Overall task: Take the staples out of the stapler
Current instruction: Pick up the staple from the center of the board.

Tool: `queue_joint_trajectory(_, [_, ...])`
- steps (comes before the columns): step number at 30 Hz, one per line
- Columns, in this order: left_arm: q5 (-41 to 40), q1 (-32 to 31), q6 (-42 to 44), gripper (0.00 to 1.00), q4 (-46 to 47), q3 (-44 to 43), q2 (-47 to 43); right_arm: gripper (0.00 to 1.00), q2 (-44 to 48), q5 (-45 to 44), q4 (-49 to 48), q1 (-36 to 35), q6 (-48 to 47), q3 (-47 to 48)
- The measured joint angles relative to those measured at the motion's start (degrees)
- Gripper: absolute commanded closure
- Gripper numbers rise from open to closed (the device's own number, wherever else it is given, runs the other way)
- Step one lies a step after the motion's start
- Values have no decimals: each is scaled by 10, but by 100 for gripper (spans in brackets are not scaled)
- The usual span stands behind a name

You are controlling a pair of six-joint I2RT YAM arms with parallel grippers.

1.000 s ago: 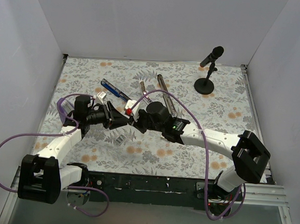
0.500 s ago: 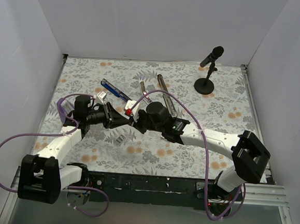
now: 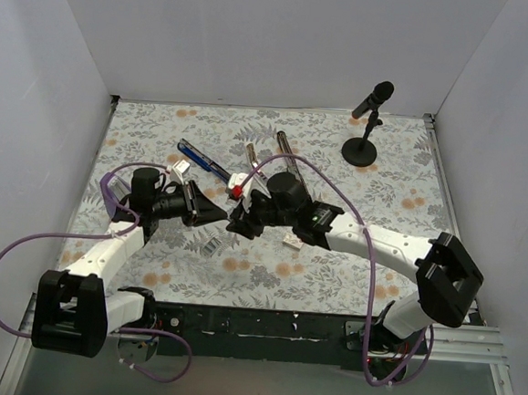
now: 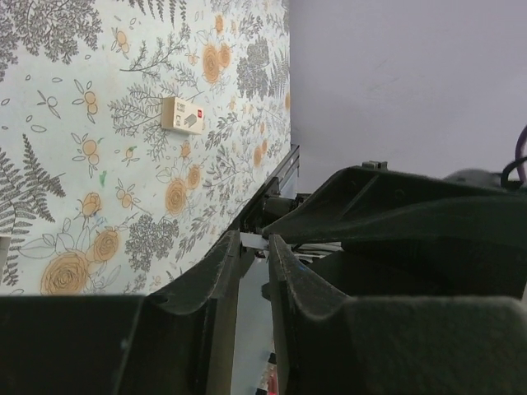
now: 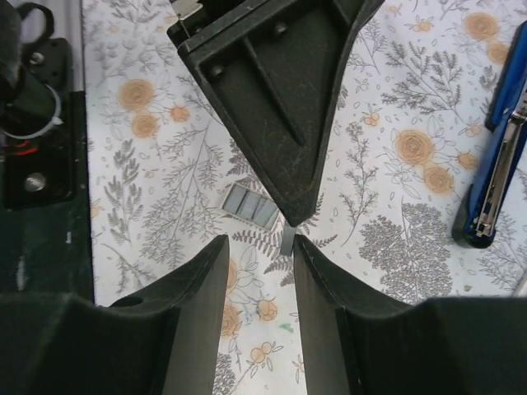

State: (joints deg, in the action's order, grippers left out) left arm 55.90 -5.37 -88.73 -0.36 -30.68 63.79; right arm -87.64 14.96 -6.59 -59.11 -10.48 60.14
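Observation:
The stapler lies opened out at the back of the table, with its blue-and-black arm (image 3: 203, 159) beside the silver channel (image 3: 254, 156). The right wrist view shows the blue-and-black arm (image 5: 494, 164) at the right edge. My left gripper (image 3: 222, 214) (image 4: 255, 240) is shut on a short grey strip of staples (image 5: 287, 240) (image 4: 254, 239), held at its very tips above the table. Facing it, my right gripper (image 3: 238, 221) (image 5: 260, 240) stands open, and the strip lies against the inner side of its right finger (image 5: 329, 296).
A loose block of staples (image 3: 211, 245) (image 5: 252, 207) lies on the flowered cloth below the grippers. A small white box (image 3: 293, 241) (image 4: 183, 114) sits near the right arm. A black microphone on a round stand (image 3: 365, 123) is at the back right.
My right gripper has opened and let go of the staple strip. My left gripper has closed on it. The right arm has shifted a little to the right.

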Motion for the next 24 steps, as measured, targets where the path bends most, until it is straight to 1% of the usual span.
queue_joint_trajectory(3, [16,0,14,85,19,0,7,55,7,92,3,43,36,0])
queue_joint_trajectory(7, [34,0,38,86,51,0,9,54,7,236,-11,126,130,0])
queue_joint_trajectory(9, [39,0,51,86,61,-2,9,52,7,286,-19,159,174,0])
queue_joint_trajectory(13, [48,0,68,85,82,-9,9,49,-1,376,-22,181,235,14])
queue_joint_trajectory(14, [52,0,70,85,92,-11,9,48,-5,391,-24,182,246,19])
queue_joint_trajectory(15, [56,0,70,85,103,-12,8,43,-10,410,-30,182,260,25])
queue_joint_trajectory(17, [63,0,70,85,122,-13,3,39,-16,440,-44,182,289,31])
queue_joint_trajectory(20, [70,0,65,85,150,-12,-10,38,-21,465,-61,181,316,32])
queue_joint_trajectory(24, [81,0,58,84,188,-10,-36,36,-37,475,-72,181,339,38])
